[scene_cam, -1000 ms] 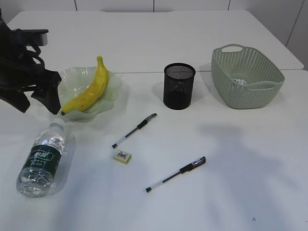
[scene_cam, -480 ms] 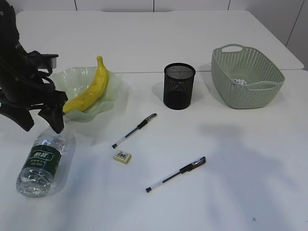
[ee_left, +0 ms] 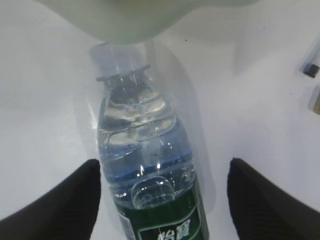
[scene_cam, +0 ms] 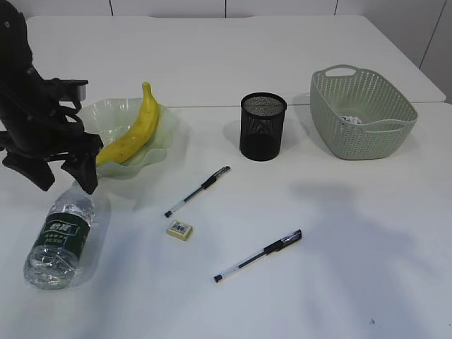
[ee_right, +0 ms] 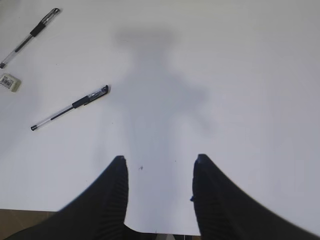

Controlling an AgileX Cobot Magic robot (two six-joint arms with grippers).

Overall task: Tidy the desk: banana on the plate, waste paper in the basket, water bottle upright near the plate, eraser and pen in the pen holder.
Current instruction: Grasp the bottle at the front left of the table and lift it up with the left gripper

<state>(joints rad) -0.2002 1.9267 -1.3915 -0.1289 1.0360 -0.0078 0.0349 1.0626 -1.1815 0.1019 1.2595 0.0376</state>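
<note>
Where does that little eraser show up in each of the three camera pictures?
Exterior view: the eraser lies on the table left of centre, between the two pens.
Left wrist view: a blurred sliver at the right edge may be it; I cannot tell.
Right wrist view: the eraser sits at the far left edge, below the upper pen.
Shared landmark: the pen nearer the table's front edge shows in the exterior and right wrist views.

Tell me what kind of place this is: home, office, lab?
Probably an office-style desk staged for robot tests: white tables pushed together, a mesh pen holder with pens beside it, plain white cabinets behind.
</note>
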